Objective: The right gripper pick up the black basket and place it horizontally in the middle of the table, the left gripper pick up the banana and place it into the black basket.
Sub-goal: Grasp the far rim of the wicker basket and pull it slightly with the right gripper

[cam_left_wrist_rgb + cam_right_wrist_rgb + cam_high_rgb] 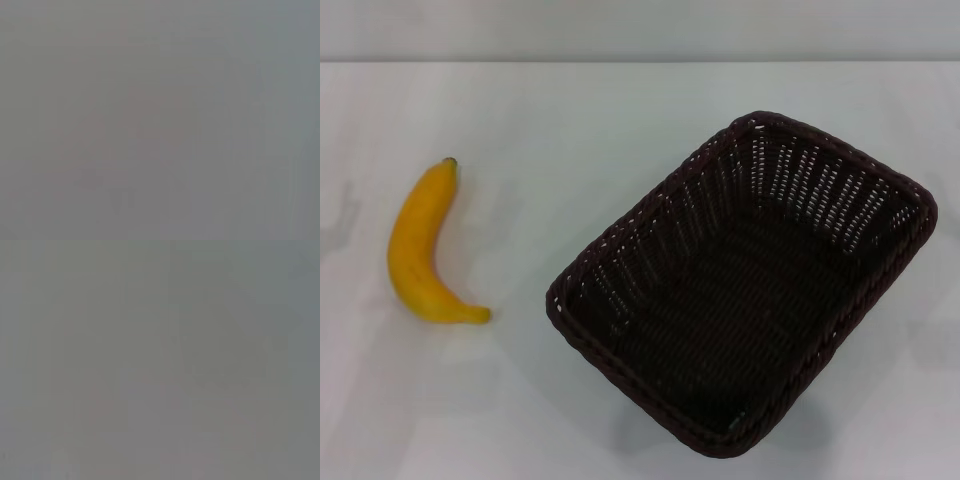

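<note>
From the head view, a white table (520,400) fills almost all of what can be seen. A pale wall (640,28) runs along its far edge.

The banana (418,250) lies flat on the left side of the table. It is yellow and orange and it bends like a smile turned sideways. Its small dark stem points to the far side. Its other tip points near and a little to the right. The curve bulges out to the left.

The black basket (740,285) sits on the right side of the table. It is much bigger than the banana. It stands the right way up with its open top facing up. It is turned at a slant, so one corner points near and one corner points far and right. The sides have little holes in them and the rim is braided. Nothing lies inside it.

The banana and the basket are well apart, with bare white table between them.

No arm or gripper shows in this view, so I cannot tell how the jaws of either one stand, but both grippers hold nothing.

The left wrist view shows only plain grey. Nothing can be made out in it.

The right wrist view is the same, just plain grey.
</note>
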{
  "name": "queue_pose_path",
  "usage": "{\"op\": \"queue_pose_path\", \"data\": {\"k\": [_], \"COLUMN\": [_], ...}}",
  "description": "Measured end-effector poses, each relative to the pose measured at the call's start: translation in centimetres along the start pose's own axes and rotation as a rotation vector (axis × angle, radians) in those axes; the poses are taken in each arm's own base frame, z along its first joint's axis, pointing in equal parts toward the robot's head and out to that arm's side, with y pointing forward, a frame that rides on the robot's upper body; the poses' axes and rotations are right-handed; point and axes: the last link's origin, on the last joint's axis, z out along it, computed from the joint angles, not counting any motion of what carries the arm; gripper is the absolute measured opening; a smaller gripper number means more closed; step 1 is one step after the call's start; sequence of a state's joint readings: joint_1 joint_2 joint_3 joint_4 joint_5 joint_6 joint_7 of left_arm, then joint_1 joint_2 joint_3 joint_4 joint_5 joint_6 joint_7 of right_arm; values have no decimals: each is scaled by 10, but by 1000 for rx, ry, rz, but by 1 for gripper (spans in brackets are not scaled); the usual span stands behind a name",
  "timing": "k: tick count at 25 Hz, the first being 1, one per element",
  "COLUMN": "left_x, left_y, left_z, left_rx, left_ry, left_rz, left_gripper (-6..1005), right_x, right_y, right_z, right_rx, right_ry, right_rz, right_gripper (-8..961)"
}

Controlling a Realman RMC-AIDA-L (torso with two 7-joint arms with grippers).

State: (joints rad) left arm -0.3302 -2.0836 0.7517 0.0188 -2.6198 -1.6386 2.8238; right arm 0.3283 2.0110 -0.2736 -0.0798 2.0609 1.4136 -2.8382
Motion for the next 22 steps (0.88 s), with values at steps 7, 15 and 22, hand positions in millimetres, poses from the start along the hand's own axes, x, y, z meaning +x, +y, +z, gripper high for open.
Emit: {"op": "queue_pose_path", "data": {"k": [7,15,22], "left_x": [5,9,14], "left_y": [-5,-14,-20], "left_z": [2,3,4], "left_rx": [12,46,62], "left_ry": [28,49,68], "left_rz": [15,31,42], "left_gripper": [866,861,860], "right_x": [-11,-23,-66], "right_y": [4,3,-1], "right_z": [-1,3,57], "right_rx": [-18,-197,-495], "right_ry": [-77,-67,178], "right_rz": [7,161,340], "right_gripper": [871,867,859]}}
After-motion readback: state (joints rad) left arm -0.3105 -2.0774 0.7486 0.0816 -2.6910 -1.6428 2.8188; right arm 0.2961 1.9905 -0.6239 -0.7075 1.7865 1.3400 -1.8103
